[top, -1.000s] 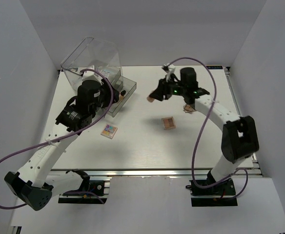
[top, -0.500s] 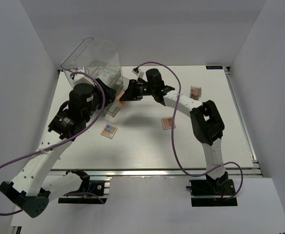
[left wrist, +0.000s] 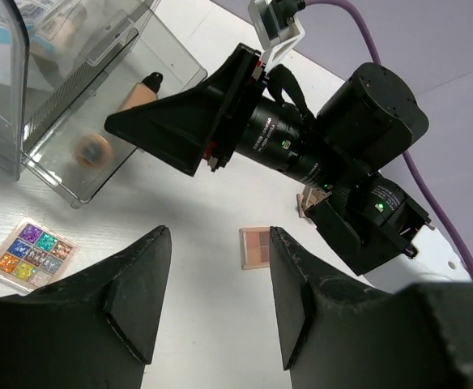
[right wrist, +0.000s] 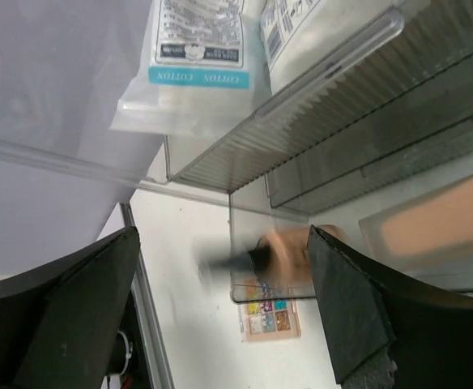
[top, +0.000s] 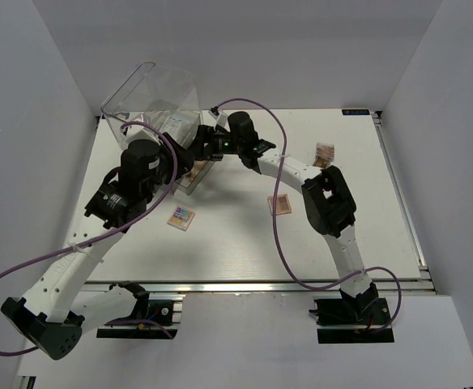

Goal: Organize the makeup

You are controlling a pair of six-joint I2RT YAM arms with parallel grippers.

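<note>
**At the open drawer: right end effector spread, one bottle blurred below it**

At the rear left of the worktop [top: 236, 251] stands the clear drawer box [top: 151, 93], with one drawer [left wrist: 54, 162] pulled out toward the centre.

1. The right end effector [right wrist: 222, 235] is reached across to the drawer. Its fingers are spread wide and grip nothing.
2. A tan bottle [right wrist: 281, 250] with a dark cap appears between those fingers, clear of both and heavily blurred. Whether it rests on the drawer floor cannot be told.
3. A second tan bottle [left wrist: 139, 91] lies on its side in the same drawer, toward the back.
4. The flat peach-coloured item [right wrist: 439, 217] that shows in the drawer is this second bottle.
5. Two cotton packets [right wrist: 198, 49] lie side by side inside the box body.
6. The left end effector [left wrist: 220, 235] hangs above the worktop just in front of the drawer, fingers apart and nothing between them.
7. A multicolour eyeshadow palette [top: 181, 217] lies flat on the worktop near the drawer front.
8. A tan eyeshadow palette [top: 279, 204] lies at mid-worktop, well apart from the first.
9. A further palette [top: 325, 151] lies toward the rear right.
</note>
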